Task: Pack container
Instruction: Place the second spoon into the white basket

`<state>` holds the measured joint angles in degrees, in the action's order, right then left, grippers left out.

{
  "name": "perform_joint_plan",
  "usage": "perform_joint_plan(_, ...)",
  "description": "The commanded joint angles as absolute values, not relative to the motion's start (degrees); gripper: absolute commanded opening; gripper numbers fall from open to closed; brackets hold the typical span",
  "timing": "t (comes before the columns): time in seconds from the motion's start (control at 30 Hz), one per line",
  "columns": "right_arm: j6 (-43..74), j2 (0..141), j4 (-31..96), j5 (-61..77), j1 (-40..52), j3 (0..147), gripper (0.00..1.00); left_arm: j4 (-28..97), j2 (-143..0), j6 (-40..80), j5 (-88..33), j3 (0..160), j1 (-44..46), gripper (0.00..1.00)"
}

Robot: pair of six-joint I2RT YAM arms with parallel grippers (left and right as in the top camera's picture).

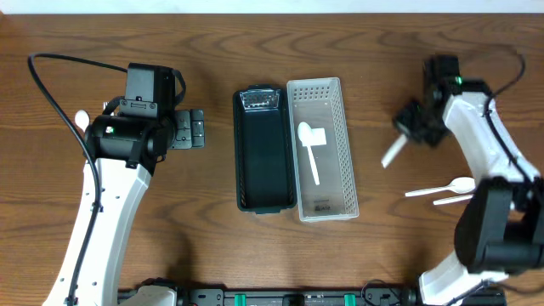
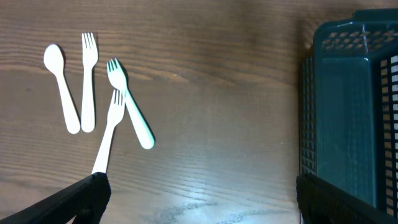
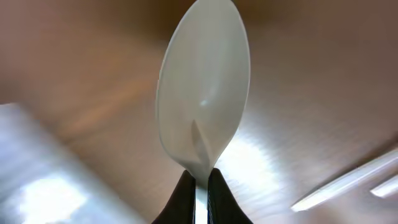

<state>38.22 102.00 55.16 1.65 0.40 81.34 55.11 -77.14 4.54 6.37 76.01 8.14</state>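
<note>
Wood-grain table [image 1: 212, 255] runs from edge to edge, and in its middle two long bins sit side by side, touching: a dark tray [image 1: 263, 170] and, to its right, a white basket [image 1: 338, 127] with one piece of cutlery [image 1: 310, 153] lying lengthwise inside.

Over on the right, the right gripper [image 1: 416, 123] is pinched down on the thin handle of a white spoon [image 1: 393, 153]. From its wrist camera the fingers [image 3: 183, 199] look squeezed tight, with the bowl of the spoon sticking out ahead of them. More loose cutlery [image 1: 442, 191] lies on the wood closer to the robot.

The left gripper [image 1: 194, 129] is spread wide with nothing in it, hanging over bare wood just left of the dark tray. A scatter of forks and a spoon [image 2: 93, 93] lies out in front of it.

What matters next, as I read it, is that the white basket lies to the left of the right gripper, towards the table's middle, near but clearly apart. Its long axis runs straight away from the robot, while the held spoon hangs at a slant to that line, so it would likely need turning to lie in neatly. The right arm is the nearer one; the left has the dark tray in its way.
</note>
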Motion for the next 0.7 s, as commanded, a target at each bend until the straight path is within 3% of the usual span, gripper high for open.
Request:
perform_joint_plan(0.0,34.68,95.61,56.25,3.46,8.75,88.49,0.01,55.18,-77.14,5.21,6.5,76.95,7.94,0.98)
perform_joint_plan(0.27,35.55,97.54,55.94,2.79,21.65,88.77,0.02,55.2,-77.14,5.21,6.5,76.95,7.94,0.98)
perform_joint_plan(0.67,30.11,113.93,56.36,3.49,29.71,86.61,0.07,55.22,-77.14,5.21,6.5,76.95,7.94,0.98)
